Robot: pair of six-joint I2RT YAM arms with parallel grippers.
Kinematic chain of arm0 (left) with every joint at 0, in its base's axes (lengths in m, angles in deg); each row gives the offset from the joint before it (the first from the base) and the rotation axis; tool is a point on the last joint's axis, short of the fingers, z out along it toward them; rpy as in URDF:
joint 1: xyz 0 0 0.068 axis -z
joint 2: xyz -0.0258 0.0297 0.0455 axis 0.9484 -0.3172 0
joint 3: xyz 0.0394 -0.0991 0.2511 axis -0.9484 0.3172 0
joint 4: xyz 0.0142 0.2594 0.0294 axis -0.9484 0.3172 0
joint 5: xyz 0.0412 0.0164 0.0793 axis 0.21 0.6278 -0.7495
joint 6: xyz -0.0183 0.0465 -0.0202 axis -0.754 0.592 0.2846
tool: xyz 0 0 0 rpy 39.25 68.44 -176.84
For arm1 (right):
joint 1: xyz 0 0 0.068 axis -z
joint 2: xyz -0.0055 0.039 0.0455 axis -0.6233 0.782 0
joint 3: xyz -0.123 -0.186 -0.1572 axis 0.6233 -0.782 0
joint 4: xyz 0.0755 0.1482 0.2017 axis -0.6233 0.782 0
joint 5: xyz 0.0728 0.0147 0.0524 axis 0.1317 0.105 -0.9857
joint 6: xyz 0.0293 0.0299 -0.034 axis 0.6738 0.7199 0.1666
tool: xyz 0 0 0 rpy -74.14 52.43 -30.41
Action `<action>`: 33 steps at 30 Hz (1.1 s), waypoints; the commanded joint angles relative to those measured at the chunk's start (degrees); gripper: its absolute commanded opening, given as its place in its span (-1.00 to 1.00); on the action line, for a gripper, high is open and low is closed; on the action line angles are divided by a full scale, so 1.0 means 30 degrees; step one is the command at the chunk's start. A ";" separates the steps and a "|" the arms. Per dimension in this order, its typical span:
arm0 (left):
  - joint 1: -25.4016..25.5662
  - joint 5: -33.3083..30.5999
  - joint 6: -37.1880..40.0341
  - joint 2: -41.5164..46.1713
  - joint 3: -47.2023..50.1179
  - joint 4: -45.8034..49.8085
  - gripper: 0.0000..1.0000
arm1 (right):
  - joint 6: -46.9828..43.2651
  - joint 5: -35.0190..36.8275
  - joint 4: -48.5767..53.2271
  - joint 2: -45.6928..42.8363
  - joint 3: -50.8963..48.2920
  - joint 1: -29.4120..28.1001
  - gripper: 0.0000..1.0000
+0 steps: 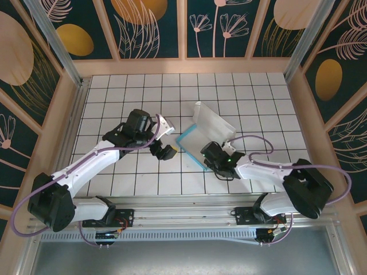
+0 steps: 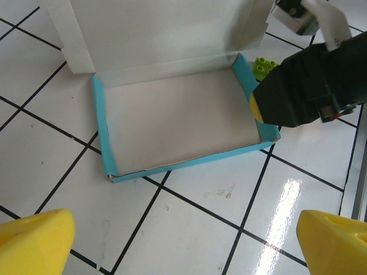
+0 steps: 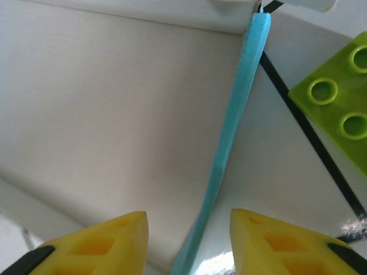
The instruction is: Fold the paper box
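Where the camera looks down from above, the paper box [image 1: 192, 143] lies near the middle of the tiled surface [image 1: 114, 91], its tray facing up and its white lid [image 1: 213, 123] raised at the far edge. The left claw [image 1: 167, 137] hangs just beside the tray's left edge, spread wide and holding nothing. The right claw [image 1: 211, 157] sits at the tray's near right corner. Bare tiles spread beyond the box and to the left.

From the left wrist, low teal walls ring the box's white floor, and two yellow pads [image 2: 34, 240] stand far apart, short of the near edge. A green brick [image 2: 262, 66] lies just outside the right wall.

From the right wrist, that teal wall [image 3: 229, 143] runs between the right claw's pads, which stand partly apart, a gap on each side, gripping nothing.
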 commanded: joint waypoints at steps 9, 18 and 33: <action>0.0075 -0.1515 -0.3367 0.2217 0.2244 -0.4687 0.97 | -0.5139 0.3074 -0.1331 0.3725 0.2530 0.1462 -0.77; 0.0050 -0.8163 -1.0533 0.3203 0.3418 -0.7319 0.97 | -1.3597 0.0684 -0.3805 0.8228 0.7957 0.4170 -0.81; -0.1155 -0.8635 -1.4918 0.0718 0.1029 -0.4779 0.97 | -1.5009 -0.1803 -0.3331 1.1438 1.1736 0.4881 -0.52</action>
